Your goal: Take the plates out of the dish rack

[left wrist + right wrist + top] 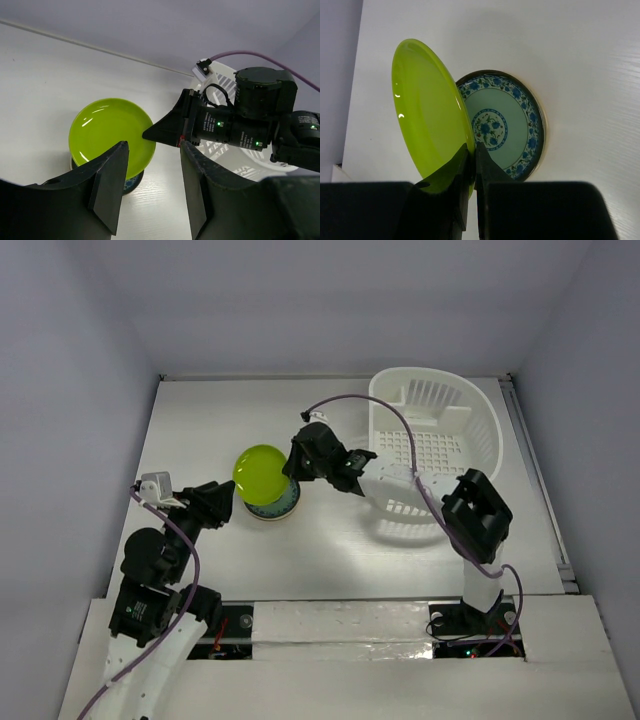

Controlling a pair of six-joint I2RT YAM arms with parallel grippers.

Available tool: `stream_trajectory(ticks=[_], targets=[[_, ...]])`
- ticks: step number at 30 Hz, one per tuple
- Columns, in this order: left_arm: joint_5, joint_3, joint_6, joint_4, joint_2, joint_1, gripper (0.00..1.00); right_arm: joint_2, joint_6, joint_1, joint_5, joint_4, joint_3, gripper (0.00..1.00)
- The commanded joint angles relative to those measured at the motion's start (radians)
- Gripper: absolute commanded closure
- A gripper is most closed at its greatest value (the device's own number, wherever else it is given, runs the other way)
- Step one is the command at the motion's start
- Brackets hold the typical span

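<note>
My right gripper (472, 150) is shut on the rim of the lime green plate (427, 115), which hangs tilted on edge over a stack of plates (275, 508) on the table. The top plate of the stack (502, 127) is pale green with a blue flower pattern. In the top view the lime green plate (260, 473) covers most of the stack. My left gripper (152, 147) stands open just left of the stack, with nothing between its fingers. The white dish rack (480, 425) stands at the back right, its perforated base showing.
The right arm's forearm (400, 480) and purple cable (400, 425) cross the dish rack's near-left rim. White walls close in the table on the left, the back and the right. A raised ledge (340, 620) runs along the near edge.
</note>
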Motion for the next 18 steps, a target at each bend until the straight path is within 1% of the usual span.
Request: stream_trajectory(ticks=[1,5,14,16,18], targets=[[-0.003,0.033,-0.006,0.029,0.018,-0.005,0.57,-0.002,0.068,-0.002,-0.031,0.158,-0.018,1.00],[0.000,0.033,-0.007,0.031,0.027,-0.005,0.57,0.029,0.085,-0.002,-0.023,0.161,-0.041,0.99],[-0.002,0.033,-0.007,0.031,0.026,-0.005,0.57,0.003,0.116,-0.002,-0.006,0.201,-0.134,0.95],[0.000,0.033,-0.006,0.031,0.026,-0.005,0.57,0.009,0.120,-0.002,-0.011,0.207,-0.142,0.92],[-0.003,0.033,-0.007,0.029,0.026,-0.005,0.57,0.013,0.116,-0.002,-0.011,0.195,-0.145,0.81]])
